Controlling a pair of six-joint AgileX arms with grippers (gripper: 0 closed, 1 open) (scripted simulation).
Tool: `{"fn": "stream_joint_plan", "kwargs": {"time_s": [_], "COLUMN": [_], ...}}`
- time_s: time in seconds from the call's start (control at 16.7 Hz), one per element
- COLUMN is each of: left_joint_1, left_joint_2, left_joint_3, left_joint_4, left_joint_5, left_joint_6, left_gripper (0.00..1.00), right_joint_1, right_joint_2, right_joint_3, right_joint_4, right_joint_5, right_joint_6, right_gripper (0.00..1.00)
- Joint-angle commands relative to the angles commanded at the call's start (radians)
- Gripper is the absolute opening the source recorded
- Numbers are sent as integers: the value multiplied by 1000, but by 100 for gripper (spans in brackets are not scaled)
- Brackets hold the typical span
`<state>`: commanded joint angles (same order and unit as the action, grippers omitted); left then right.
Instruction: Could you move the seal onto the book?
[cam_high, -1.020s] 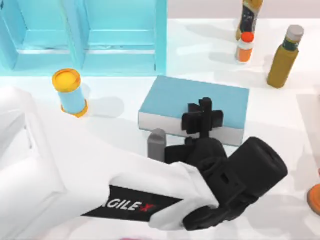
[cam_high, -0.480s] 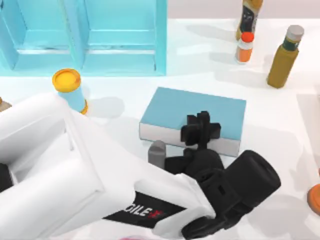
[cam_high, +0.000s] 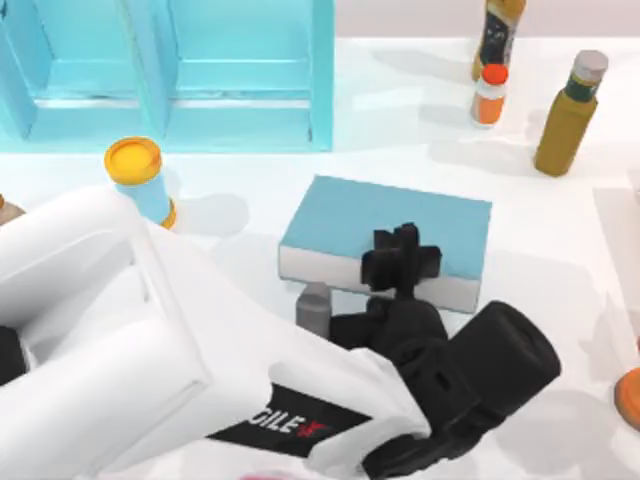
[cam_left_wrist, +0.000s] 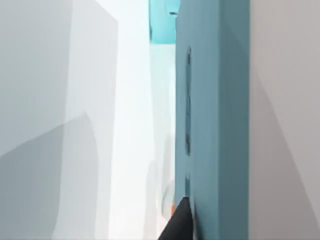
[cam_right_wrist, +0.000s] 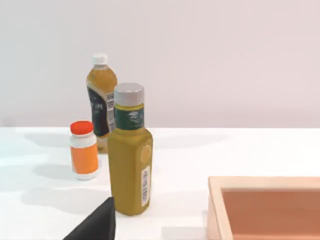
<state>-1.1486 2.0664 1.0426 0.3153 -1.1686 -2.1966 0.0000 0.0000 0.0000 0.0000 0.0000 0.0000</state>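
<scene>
Left arm barely moved; fingers over book; seal possibly hidden.

Left pincer crowding book front edge, bare table right, bottles behind

Left arm shifted slightly toward front, book nudged slightly, left gripper over near edge.
</scene>
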Motion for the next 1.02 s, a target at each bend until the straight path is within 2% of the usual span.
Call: {"fn": "stream_joint_plan", "kwargs": {"time_s": [0.36, 1.02], "left_joint_1": [0, -2], "left_joint_2": [0, 0], "left_joint_3": [0, 4], "left_joint_4": [0, -9], "left_joint_5": [0, -2], "left_joint_6": [0, -13], "left_gripper": [98, 100], "right_joint_1": [0, 0], "right_joint_2": [0, 0], "right_joint_3": [0, 0], "right_joint_4": [0, 0], "right_joint_5": [0, 0], "right_joint_6": [0, 0], "right_gripper": [100, 100]}}
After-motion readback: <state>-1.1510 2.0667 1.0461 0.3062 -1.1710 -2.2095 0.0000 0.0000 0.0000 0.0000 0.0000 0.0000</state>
